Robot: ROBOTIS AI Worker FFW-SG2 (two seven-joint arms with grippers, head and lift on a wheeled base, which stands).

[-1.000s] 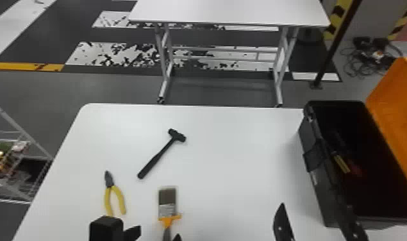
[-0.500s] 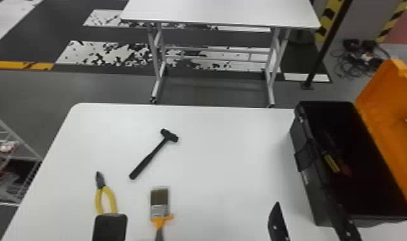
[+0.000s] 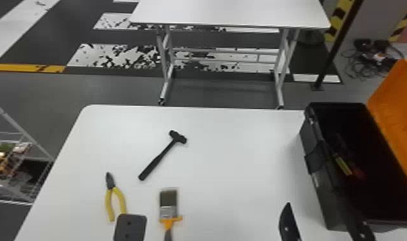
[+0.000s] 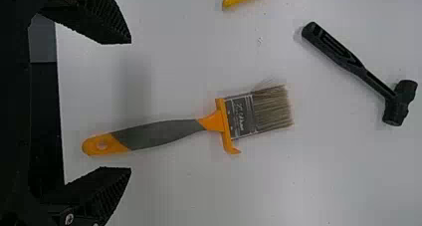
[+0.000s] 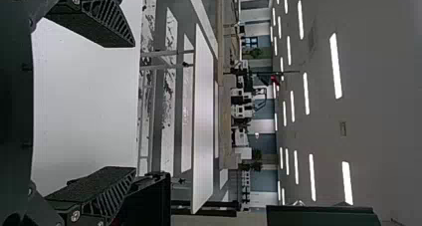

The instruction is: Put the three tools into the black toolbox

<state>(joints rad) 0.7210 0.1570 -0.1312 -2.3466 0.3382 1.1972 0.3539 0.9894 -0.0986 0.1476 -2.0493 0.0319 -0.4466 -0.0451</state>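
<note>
A black toolbox [image 3: 323,192], orange lid [image 3: 398,105] raised, sits at three o'clock on a smooth white table [image 3: 231,153], holding what appears to be a yellow implement [image 3: 344,166]. A black hammer [image 3: 159,158] lies at ten, yellow-handled pliers [image 3: 109,200] at eight, a bristled paintbrush [image 3: 169,203] at seven. Left gripper [image 3: 130,227] and right gripper [image 3: 314,200] are spread open.

Head view, 3 o'clock: toolbox [image 3: 322,195] black, lid [image 3: 401,105] orange. 8 o'clock: plier handles [image 3: 108,205] yellow. Hammer [image 3: 157,161] black, desk [image 3: 228,186] white.

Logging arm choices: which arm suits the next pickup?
Left, I'd say: the open left claw frames the grey-and-orange paintbrush handle, while the right claw is by the black, orange-lidded toolbox.
</note>
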